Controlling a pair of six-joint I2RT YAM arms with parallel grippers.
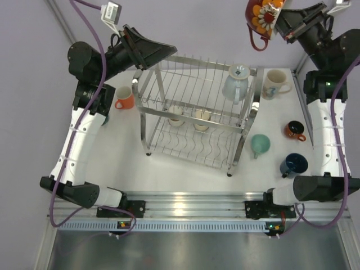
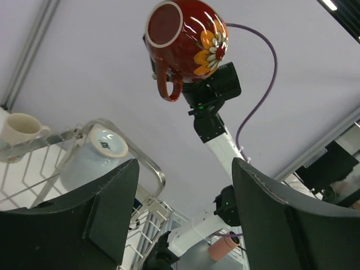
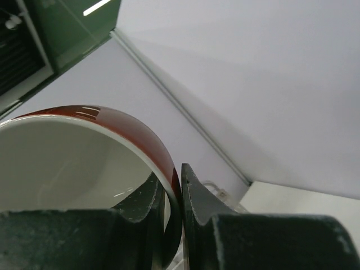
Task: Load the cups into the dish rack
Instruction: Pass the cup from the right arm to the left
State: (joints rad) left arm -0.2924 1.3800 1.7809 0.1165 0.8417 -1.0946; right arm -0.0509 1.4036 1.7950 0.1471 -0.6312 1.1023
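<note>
Cups [image 1: 260,145]: 9, 3 in rack [image 1: 251,121] (red cup [image 1: 263,16] in R gripper [image 1: 282,22]).

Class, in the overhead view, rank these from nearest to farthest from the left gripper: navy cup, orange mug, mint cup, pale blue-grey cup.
From the left gripper:
1. orange mug, left of the dish rack.
2. pale blue-grey cup, on the rack's top tier, right end.
3. mint cup, right of the rack's near corner.
4. navy cup, beyond the mint cup, farther right.

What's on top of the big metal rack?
One pale blue-grey cup, turned over, sits near the far right corner of the rack. Whatever is inside the cup is hidden.
</note>
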